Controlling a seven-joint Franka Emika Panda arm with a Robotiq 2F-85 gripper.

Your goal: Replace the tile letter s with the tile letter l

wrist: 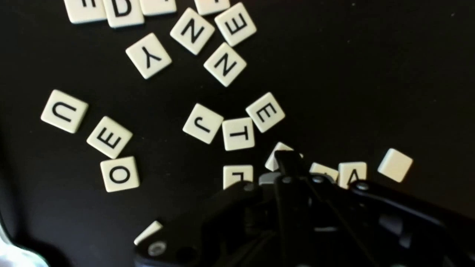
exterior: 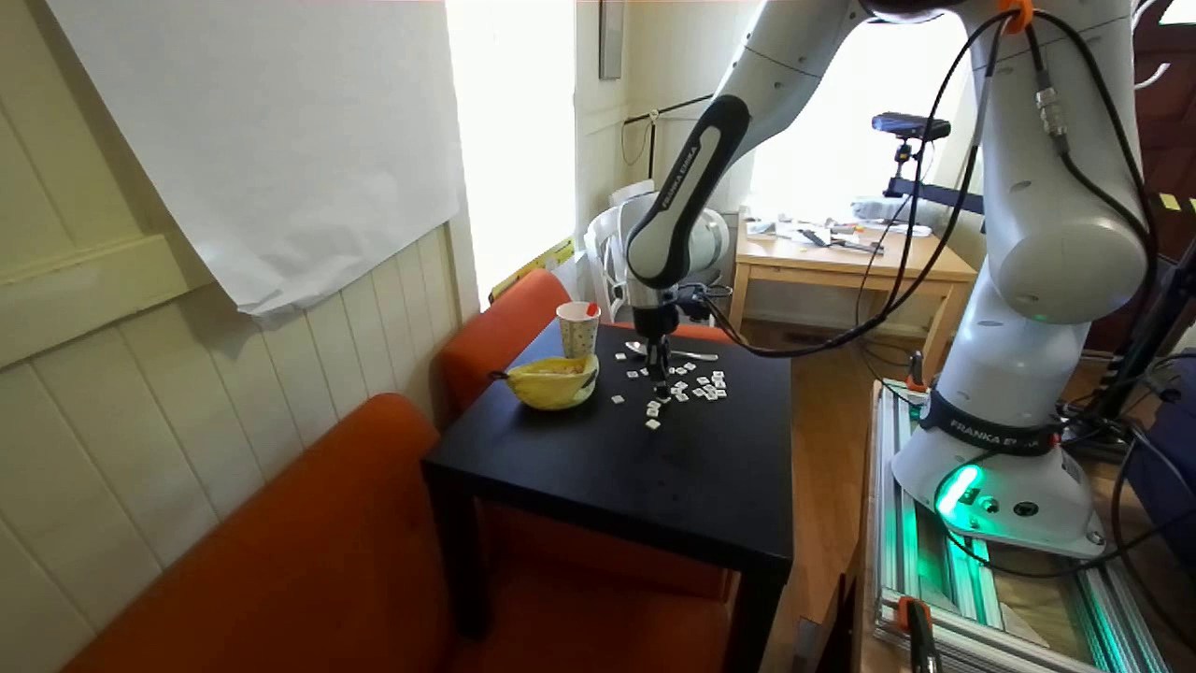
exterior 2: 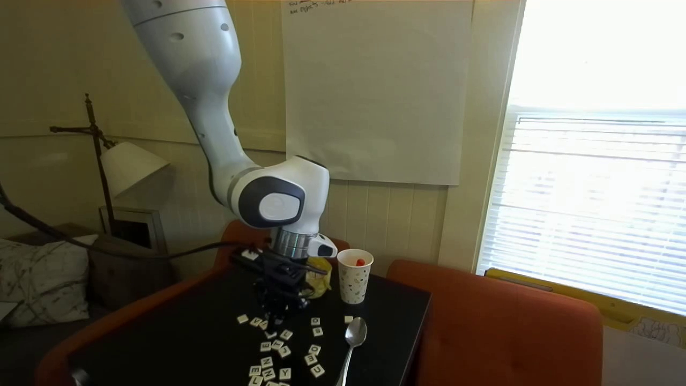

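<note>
In the wrist view my gripper [wrist: 289, 157] has its fingers together, with nothing visible between them. The fingertips cover part of a cream tile [wrist: 272, 158] on the black table. The letter on this tile is hidden, and I cannot tell if the fingers touch it. To its left lies a half-covered tile [wrist: 233, 178] whose strokes look like an upside-down letter l. A blank tile [wrist: 395, 165] and a tile marked A or V [wrist: 352, 170] lie to the right. No letter s can be read for certain; a small tile [exterior 2: 318, 332] in an exterior view may bear it.
Several other tiles, such as Y [wrist: 148, 55], T [wrist: 238, 133] and O [wrist: 119, 174], are scattered around. A spoon [exterior 2: 356, 332] lies beside them. A paper cup [exterior: 578, 332] and a yellow-and-white bowl [exterior: 551, 388] stand by the wall side of the table [exterior: 598, 467].
</note>
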